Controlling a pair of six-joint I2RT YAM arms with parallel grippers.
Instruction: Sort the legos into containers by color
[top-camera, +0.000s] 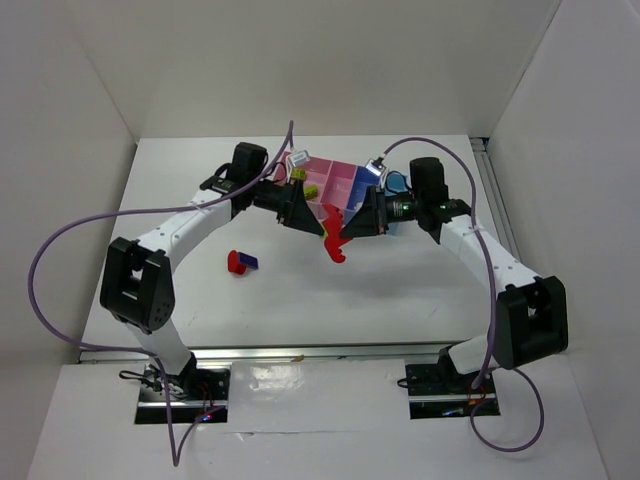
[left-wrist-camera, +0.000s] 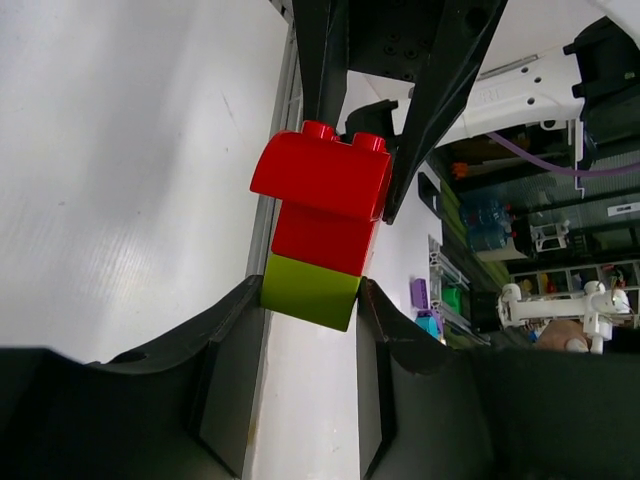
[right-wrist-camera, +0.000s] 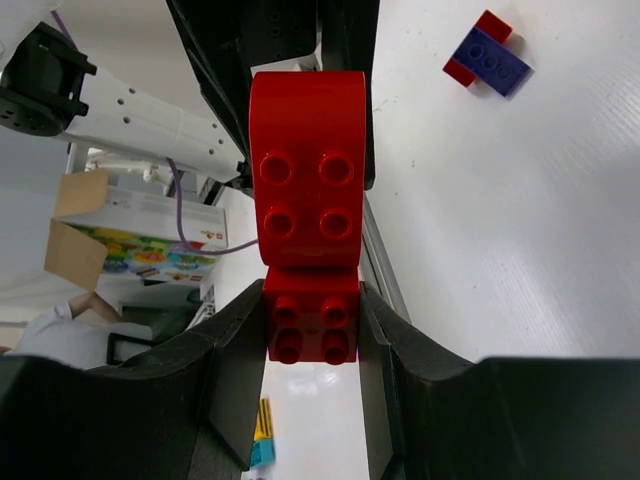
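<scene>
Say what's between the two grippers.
A joined stack of plastic bricks: red end in the right gripper, lime-green end in the left gripper; both wrist views show it.

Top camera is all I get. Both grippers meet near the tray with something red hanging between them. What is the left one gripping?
Observer: In the left wrist view, the left gripper is closed on a lime-green brick at the near end of a red stack.
Operator: And the right one?
Observer: Its own wrist view shows the right gripper clamped on a small red brick that joins a larger rounded red brick.
Operator: Is the loose piece on the table one brick or two?
Observer: Two. The right wrist view shows a dark blue brick lying across a loose red brick.
</scene>
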